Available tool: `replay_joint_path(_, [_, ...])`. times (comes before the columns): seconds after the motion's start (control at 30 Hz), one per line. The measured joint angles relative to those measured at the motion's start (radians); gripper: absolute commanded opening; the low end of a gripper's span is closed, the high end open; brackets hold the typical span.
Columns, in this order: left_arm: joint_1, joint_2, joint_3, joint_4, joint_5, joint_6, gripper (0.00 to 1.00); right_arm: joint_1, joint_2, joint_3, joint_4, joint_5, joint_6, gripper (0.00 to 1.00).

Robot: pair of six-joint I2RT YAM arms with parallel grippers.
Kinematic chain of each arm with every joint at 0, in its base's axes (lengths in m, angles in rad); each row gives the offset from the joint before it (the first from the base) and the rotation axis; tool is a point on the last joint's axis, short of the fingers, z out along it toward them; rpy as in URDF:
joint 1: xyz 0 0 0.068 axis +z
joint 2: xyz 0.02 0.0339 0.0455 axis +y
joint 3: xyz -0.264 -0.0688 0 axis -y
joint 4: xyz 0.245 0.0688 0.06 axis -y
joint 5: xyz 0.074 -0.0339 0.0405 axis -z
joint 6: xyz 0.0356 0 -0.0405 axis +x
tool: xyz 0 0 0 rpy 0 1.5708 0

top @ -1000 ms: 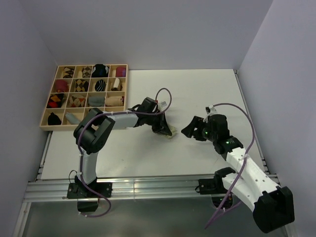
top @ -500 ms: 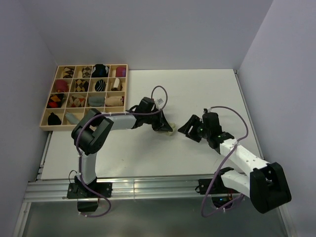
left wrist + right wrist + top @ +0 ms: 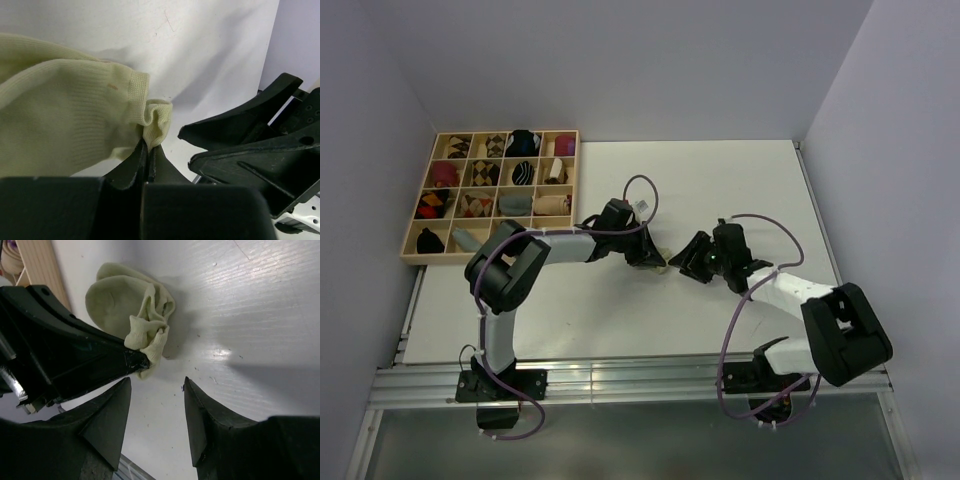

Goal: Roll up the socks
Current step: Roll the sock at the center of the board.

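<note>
The pale yellow-green sock (image 3: pixel 60 115) lies bunched on the white table. It also shows in the right wrist view (image 3: pixel 117 302) and as a small pale patch in the top view (image 3: pixel 663 268). My left gripper (image 3: pixel 148 145) is shut on a fold of the sock's cuff, low at the table's middle (image 3: pixel 655 262). My right gripper (image 3: pixel 157 381) is open and empty, its fingertips just right of the sock and the left fingers (image 3: pixel 688 258). The striped white and black sock is in the tray at the back left.
A wooden compartment tray (image 3: pixel 450 258) with several rolled socks stands at the back left; its edge shows in the right wrist view (image 3: pixel 42 265). Grey walls close in the table on the left, back and right. A metal rail (image 3: pixel 620 380) runs along the near edge.
My right gripper has moved left, close up to the left gripper and the sock. The left gripper has stayed shut on the sock and barely shifted.
</note>
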Motion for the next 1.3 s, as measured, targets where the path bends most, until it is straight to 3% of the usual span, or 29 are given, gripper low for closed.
replay_joint_path(0.03, [0.000,0.000,0.000,-0.002,-0.003,0.003,0.00,0.002,0.016,0.008,0.000,0.002,0.001,0.61])
replay_joint_path(0.23, [0.000,0.000,0.000,-0.006,-0.016,0.022,0.00,0.008,0.095,0.064,0.018,0.017,0.023,0.67])
replay_joint_path(0.93, [-0.046,-0.006,0.000,-0.024,-0.098,0.101,0.00,0.027,0.262,0.148,0.034,0.037,0.112,0.65])
replay_joint_path(1.13, [-0.057,-0.027,-0.001,-0.028,-0.132,0.124,0.01,0.029,0.268,0.148,0.034,0.042,0.122,0.46])
replay_joint_path(1.3, [-0.069,-0.028,-0.001,-0.035,-0.148,0.148,0.01,0.031,0.273,0.148,0.033,0.043,0.121,0.22])
